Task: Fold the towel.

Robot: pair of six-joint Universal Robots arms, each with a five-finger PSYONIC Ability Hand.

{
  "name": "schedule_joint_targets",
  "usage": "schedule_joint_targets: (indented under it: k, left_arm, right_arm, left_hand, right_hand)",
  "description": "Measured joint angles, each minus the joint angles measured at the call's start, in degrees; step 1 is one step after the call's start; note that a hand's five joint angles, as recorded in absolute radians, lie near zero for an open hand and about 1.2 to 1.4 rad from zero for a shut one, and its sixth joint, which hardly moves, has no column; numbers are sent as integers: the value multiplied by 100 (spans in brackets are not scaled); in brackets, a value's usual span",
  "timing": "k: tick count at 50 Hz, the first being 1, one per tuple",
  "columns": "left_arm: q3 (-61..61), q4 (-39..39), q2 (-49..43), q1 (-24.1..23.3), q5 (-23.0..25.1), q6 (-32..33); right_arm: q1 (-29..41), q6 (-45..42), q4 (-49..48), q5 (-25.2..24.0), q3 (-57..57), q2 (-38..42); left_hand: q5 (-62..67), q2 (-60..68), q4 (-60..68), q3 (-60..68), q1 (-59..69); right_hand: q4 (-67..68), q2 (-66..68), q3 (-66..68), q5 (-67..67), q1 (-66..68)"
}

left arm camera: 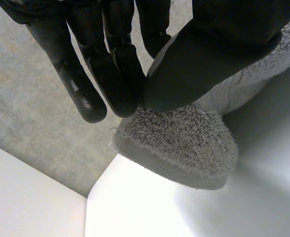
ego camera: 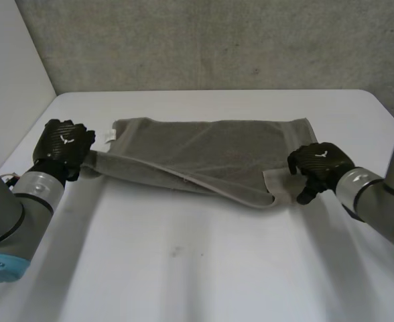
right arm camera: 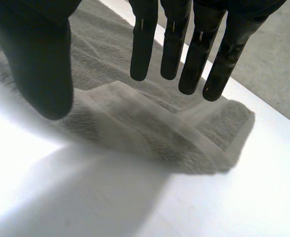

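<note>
The left hand (ego camera: 64,147) pinches a corner of the towel (ego camera: 210,151), which lies on the table (ego camera: 183,268), while the right hand (ego camera: 321,164), spread wide over the other end, seems to hold nothing, so lifting now could drag it crooked.

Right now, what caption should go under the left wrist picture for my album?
The left hand pinches the grey towel between thumb and fingers over the white table.

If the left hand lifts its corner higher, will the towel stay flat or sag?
It will likely sag: the towel droops in a soft fold from the pinch of the left hand. Its thick looped pile suggests it won't slip easily. The other end will probably drag on the table, since the right hand hovers open there.
</note>
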Motion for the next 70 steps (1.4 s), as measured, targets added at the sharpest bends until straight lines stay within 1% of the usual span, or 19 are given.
schedule_joint_targets:
  k: [6,10,13,17,20,21,23,27,36,44,52,59,60,61,63,64,65,68,70]
  left_arm:
    - [-240,-68,147,5,1,-5]
    - [-358,-151,172,-1,6,-4]
    - [-432,-283,176,-18,20,1]
    - [-451,-381,189,-23,40,4]
    - [-452,-447,222,-16,55,6]
    - [-449,-469,247,-9,60,6]
    - [-447,-476,258,-7,61,7]
    - [-445,-486,297,3,61,7]
    - [-490,-484,301,4,62,6]
    - [-508,-482,294,13,71,6]
    - [-505,-481,289,28,82,4]
    - [-500,-475,289,64,108,6]
    - [-499,-474,289,67,110,6]
    - [-499,-474,289,70,113,6]
    - [-499,-474,289,73,116,6]
    - [-499,-473,289,74,116,6]
    - [-499,-473,289,75,116,6]
    - [-499,-473,289,73,115,6]
    - [-499,-473,289,70,113,6]
  right_arm:
    - [-422,-241,311,-359,79,-178]
    - [-549,-727,712,-487,-34,-269]
    - [-569,-1297,975,-658,-254,-309]
    - [-547,-1604,1049,-822,-447,-280]
    - [-497,-1814,1069,-1048,-704,-156]
    - [-431,-1901,1070,-1260,-997,55]
    - [-401,-1918,1071,-1330,-1113,147]
    - [-192,-2039,1076,-1575,-1791,725]
    - [13,-2352,1086,-1594,-2623,1645]
    - [31,-2385,1088,-1574,-2983,2305]
    - [88,-2375,1084,-1570,-3145,2662]
    - [118,-2359,1080,-1547,-3172,2726]
    - [124,-2357,1075,-1538,-3167,2723]
    - [132,-2355,1069,-1527,-3161,2716]
    - [148,-2351,1055,-1497,-3151,2698]
    - [164,-2345,1047,-1457,-3140,2679]
    - [171,-2343,1040,-1438,-3137,2671]
    - [196,-2331,1024,-1301,-3127,2620]
    - [207,-2324,1016,-1190,-3119,2596]
  left_hand:
    - [0,0,0,0,0]
    - [0,0,0,0,0]
    - [0,0,0,0,0]
    - [0,0,0,0,0]
    - [0,0,0,0,0]
    - [0,0,0,0,0]
    - [0,0,0,0,0]
    - [0,0,0,0,0]
    - [0,0,0,0,0]
    - [0,0,0,0,0]
    - [0,0,0,0,0]
    - [0,0,0,0,0]
    - [0,0,0,0,0]
    - [0,0,0,0,0]
    - [0,0,0,0,0]
    - [0,0,0,0,0]
    - [0,0,0,0,0]
    - [0,0,0,0,0]
    - [0,0,0,0,0]
  right_hand:
    - [-141,-123,-125,-144,-140]
    - [-141,-123,-125,-163,-140]
    - [-141,-123,-125,-164,-141]
    - [-141,-123,-125,-165,-141]
    - [-141,-123,-125,-166,-141]
    - [-141,-122,-126,-167,-141]
    - [-141,-122,-126,-167,-141]
    - [-141,-123,-126,-166,-141]
    - [-141,-122,-126,-167,-141]
    - [-141,-123,-126,-167,-141]
    - [-141,-123,-126,-169,-141]
    - [-118,-105,-103,-148,-121]
    - [14,-4,25,-24,15]
    - [575,567,634,440,431]
    - [1073,1041,1088,789,679]
    - [1674,1637,1684,1236,1122]
    - [1917,1877,1926,1450,1366]
    - [3140,3065,3137,2825,2736]
    - [3596,3508,3585,3117,2790]
